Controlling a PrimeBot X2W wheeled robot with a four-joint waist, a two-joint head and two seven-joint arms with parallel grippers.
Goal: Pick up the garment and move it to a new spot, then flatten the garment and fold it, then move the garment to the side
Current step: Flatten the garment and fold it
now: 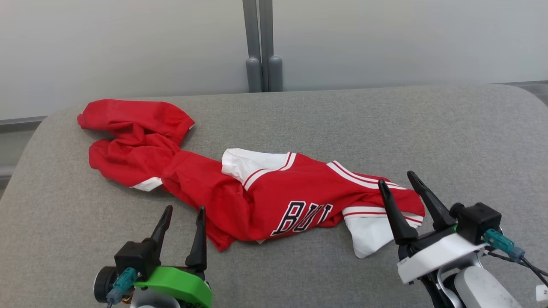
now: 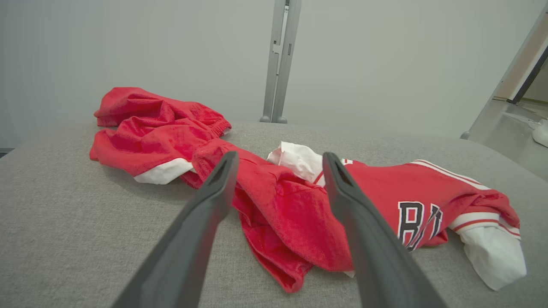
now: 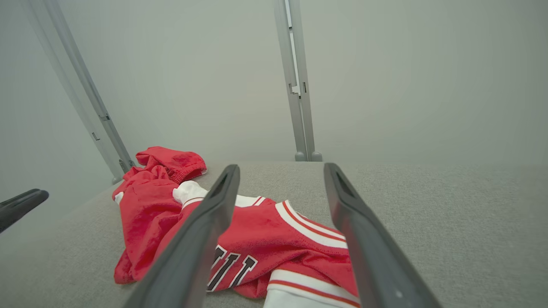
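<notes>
Left gripper (image 1: 185, 208), lower left: long black tapered fingers (image 1: 162, 229), green bracket (image 1: 180, 284), teal plug (image 1: 122, 282). Right gripper (image 1: 397, 178), lower right: white bracket (image 1: 436, 254), teal connector (image 1: 498, 241), black cables (image 1: 531, 265).

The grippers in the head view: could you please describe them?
The left gripper has two long, dark, tapered fingers on a green bracket with a teal plug. The right gripper has matching fingers, a white bracket, and a teal connector trailing black cables.
</notes>
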